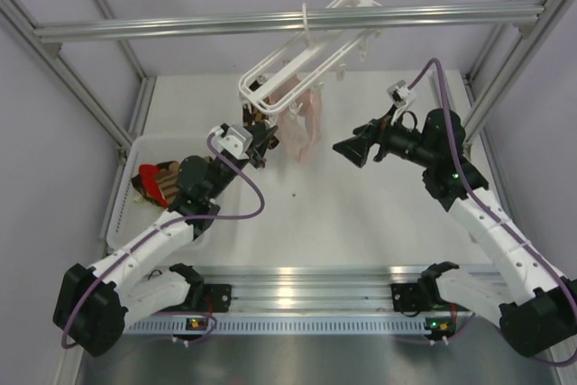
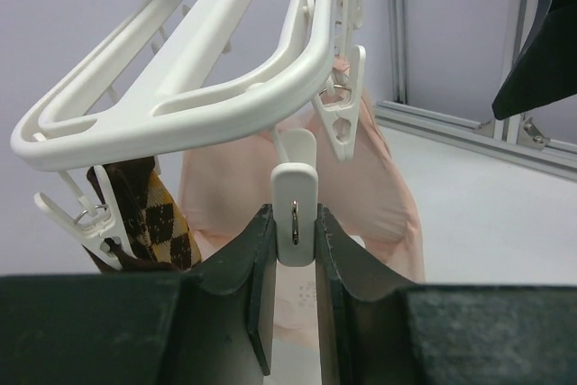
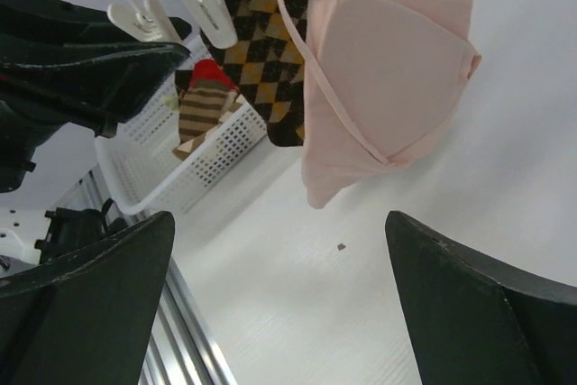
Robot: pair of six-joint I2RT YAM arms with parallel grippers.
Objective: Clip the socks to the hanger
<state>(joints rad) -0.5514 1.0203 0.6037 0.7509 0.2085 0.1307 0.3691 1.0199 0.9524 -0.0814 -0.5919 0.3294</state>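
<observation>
The white hanger [image 1: 297, 60] hangs from the grey rail, tilted down to the left. My left gripper [image 1: 263, 143] is at its low end, shut on a white clip [image 2: 295, 214] of the hanger [image 2: 207, 69]. A brown and tan diamond-patterned sock [image 2: 149, 223] hangs from a neighbouring clip, and it also shows in the right wrist view [image 3: 257, 51]. A brown and cream striped sock [image 3: 202, 111] lies in the basket. My right gripper [image 1: 347, 149] is open and empty, right of the hanging laundry and above the table [image 3: 279, 223].
A pale pink garment hangs from the hanger between the two grippers. A white basket [image 1: 126, 178] at the left edge holds the striped sock and a red item [image 3: 212, 74]. The grey aluminium rail [image 1: 288, 20] crosses the back.
</observation>
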